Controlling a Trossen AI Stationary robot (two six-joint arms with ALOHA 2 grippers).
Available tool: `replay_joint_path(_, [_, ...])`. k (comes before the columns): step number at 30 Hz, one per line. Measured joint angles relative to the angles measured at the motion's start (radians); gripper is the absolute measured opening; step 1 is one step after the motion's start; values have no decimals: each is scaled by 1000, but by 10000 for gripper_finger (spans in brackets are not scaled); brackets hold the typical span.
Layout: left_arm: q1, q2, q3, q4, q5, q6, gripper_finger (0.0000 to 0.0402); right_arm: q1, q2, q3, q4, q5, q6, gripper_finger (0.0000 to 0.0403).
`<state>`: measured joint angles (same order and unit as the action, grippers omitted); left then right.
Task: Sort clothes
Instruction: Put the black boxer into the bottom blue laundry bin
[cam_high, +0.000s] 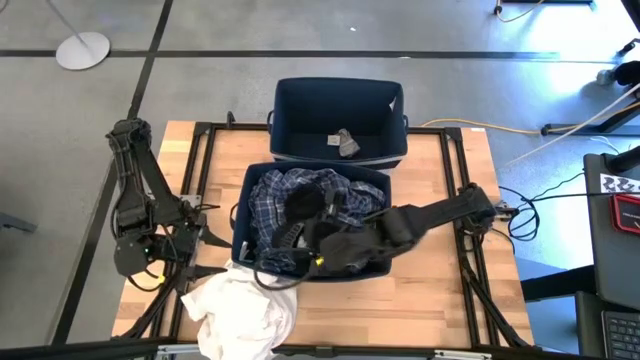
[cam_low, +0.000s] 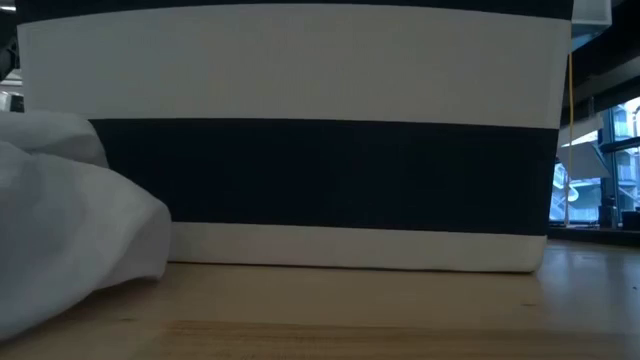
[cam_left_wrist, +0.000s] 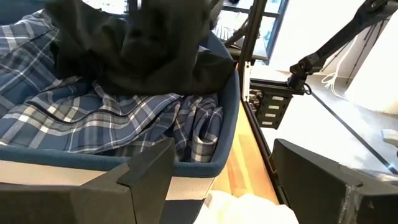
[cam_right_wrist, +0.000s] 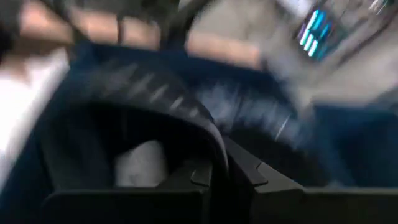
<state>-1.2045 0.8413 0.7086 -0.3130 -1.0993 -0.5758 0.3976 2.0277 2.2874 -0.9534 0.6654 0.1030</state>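
White garment lies at the worktop's front edge. We see the right tool clamped shut on a black garment over the near bin, plaid shirt inside. Left tool gapes wide, empty, near the left edge.

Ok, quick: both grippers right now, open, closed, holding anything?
Left gripper: jaws open, empty, beside the near bin.
Right gripper: jaws closed on the black garment in that bin.
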Motion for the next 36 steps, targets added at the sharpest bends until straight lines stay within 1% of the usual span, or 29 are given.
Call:
replay_joint_path(1, [0, 0, 0, 0, 0, 0, 262, -3, 1, -27, -39, -21, 41, 24])
replay_joint_path(3, [0, 0, 0, 0, 0, 0, 263, -13, 2, -86, -86, -30, 98, 24])
replay_joint_path(8, [0, 0, 1, -12, 3, -26, 263, -46, 2, -210, -115, -40, 181, 24])
replay_joint_path(13, [0, -2, 3, -70, 14, -102, 263, -101, 1, -300, -85, -110, 203, 24])
replay_joint_path(17, [0, -2, 4, -94, 14, -127, 263, -148, -2, -370, -28, -187, 248, 24])
replay_joint_path(22, [0, -2, 4, -99, 13, -132, 263, -195, -2, -436, 44, -210, 342, 30])
replay_joint_path(25, [0, -2, 4, -100, 14, -134, 263, -211, -2, -439, 47, -241, 349, 57])
replay_joint_path(29, [0, -2, 4, -101, 16, -138, 263, -215, 0, -420, 40, -251, 342, 118])
replay_joint_path(31, [0, -2, 4, -102, 17, -149, 263, -216, 2, -382, 11, -279, 337, 150])
replay_joint_path(33, [0, -2, 4, -104, 23, -154, 263, -216, 4, -323, -33, -335, 335, 176])
replay_joint_path(36, [0, -2, 4, -105, 35, -156, 263, -207, 6, -209, -125, -385, 338, 202])
